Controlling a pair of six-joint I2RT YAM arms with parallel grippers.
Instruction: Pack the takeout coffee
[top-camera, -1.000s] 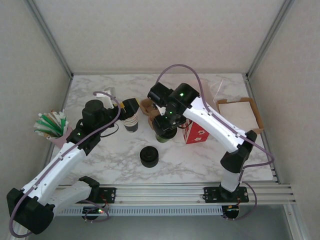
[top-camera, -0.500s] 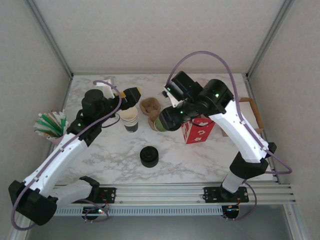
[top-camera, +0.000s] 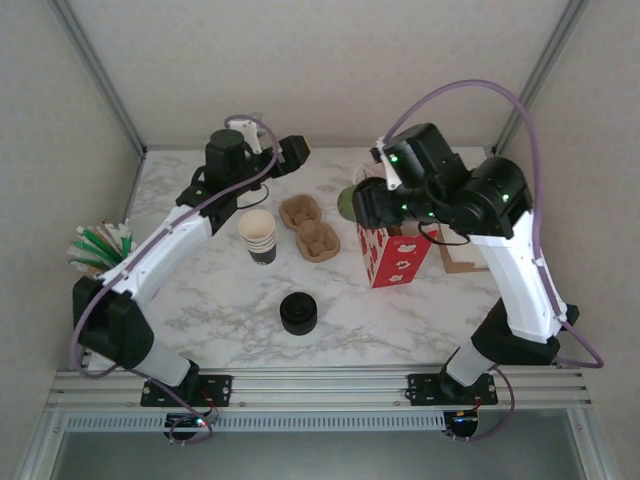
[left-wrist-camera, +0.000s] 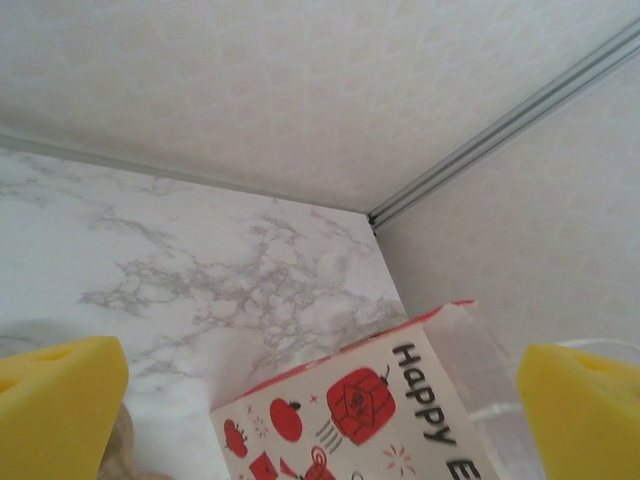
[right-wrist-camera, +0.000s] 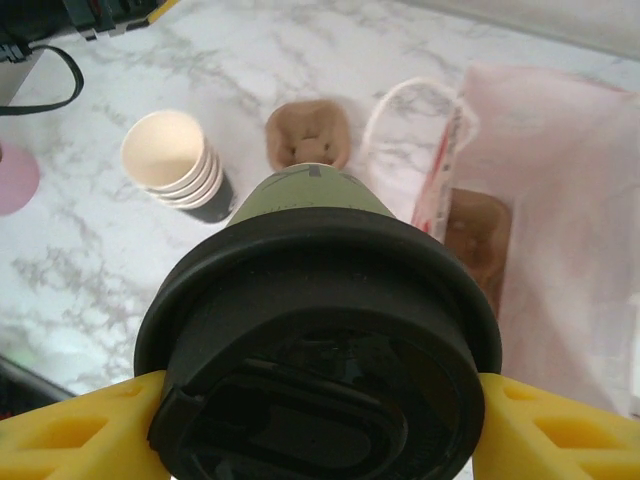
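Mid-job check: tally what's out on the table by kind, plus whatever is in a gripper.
Lidded coffee cup, held in the right gripper: 1
Stack of lidless cups: 1
Stack of black lids: 1
Brown pulp holders: 2
Red printed bag: 1
Straw bundle: 1
Brown box, partly behind the right arm: 1
Total: 8

Top camera: looking down from above the near edge, taking in the whole table (top-camera: 230, 300).
Left wrist camera: facing the back corner, near the bag (left-wrist-camera: 350, 415).
Right wrist camera: pointing down, close on the coffee cup (right-wrist-camera: 320, 350).
Shared: all three are showing the bag.
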